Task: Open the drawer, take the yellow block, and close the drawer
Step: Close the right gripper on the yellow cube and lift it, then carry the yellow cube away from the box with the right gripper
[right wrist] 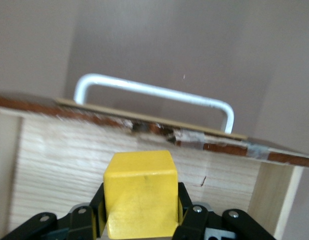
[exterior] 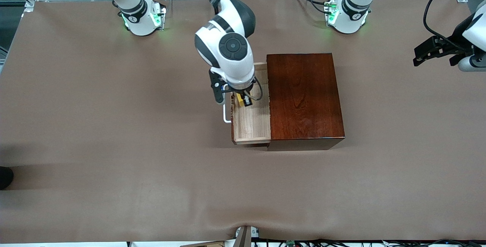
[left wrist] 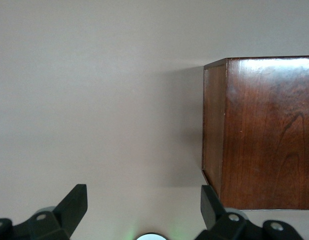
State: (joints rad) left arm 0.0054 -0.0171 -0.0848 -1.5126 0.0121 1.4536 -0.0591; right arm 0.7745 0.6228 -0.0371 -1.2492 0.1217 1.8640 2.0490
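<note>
**Right gripper clamps the yellow block inside the open drawer**

Nearest the front camera lies bare brown table [exterior: 152, 186]. Farther from that camera stands the dark reddish-brown wooden box [exterior: 303, 95], its glossy top facing up. The drawer [exterior: 252, 125] is pulled out of the box toward the right arm's end of the table, showing its pale-wood floor and side walls. Its white U-shaped handle [exterior: 226, 114] projects from the drawer front.

The right gripper [exterior: 243, 100] reaches down into the drawer, about midway along it and close to the drawer front. Its black fingers [right wrist: 187, 220] are closed on the yellow block [right wrist: 141, 192], one on each side of the cube, as the right wrist view shows. In that view the pale inner face of the drawer front sits just past the block, with the handle above it. Whether the block rests on the drawer floor or is raised off it cannot be told.

The left gripper [exterior: 436, 51] waits over the table near the left arm's end, well apart from the box, its fingers [left wrist: 74, 202] spread wide with nothing between them.
</note>
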